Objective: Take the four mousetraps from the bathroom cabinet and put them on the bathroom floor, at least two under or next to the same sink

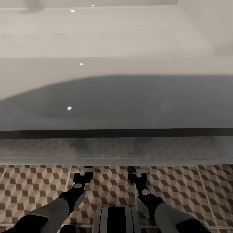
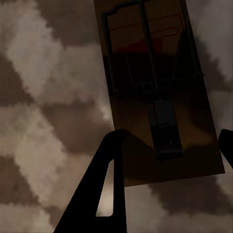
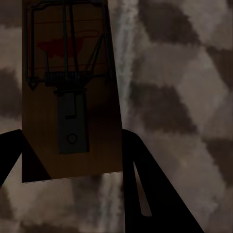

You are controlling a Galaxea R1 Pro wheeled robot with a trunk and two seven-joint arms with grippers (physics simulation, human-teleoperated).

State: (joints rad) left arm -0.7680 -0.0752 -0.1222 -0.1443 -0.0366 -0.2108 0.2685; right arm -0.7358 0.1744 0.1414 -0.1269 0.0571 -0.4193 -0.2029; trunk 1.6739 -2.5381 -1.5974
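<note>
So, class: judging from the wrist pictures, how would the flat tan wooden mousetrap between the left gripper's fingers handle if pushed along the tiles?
The flat tan wooden mousetrap is probably stiff: its edges look straight. Lying flat, it should slide, not roll or tip. Its dark wire spring could snag or snap, so nudge the board's edge.

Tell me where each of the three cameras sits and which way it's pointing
Head view: on the robot's head, looking forward and down at the white sink front and tiled floor; both forearms, left hand and right hand show.
Left wrist view: near the left hand, looking along its fingers at a mousetrap.
Right wrist view: near the right hand, fingers flanking another mousetrap.
Shared: the cube-pattern floor appears in all three.
</note>
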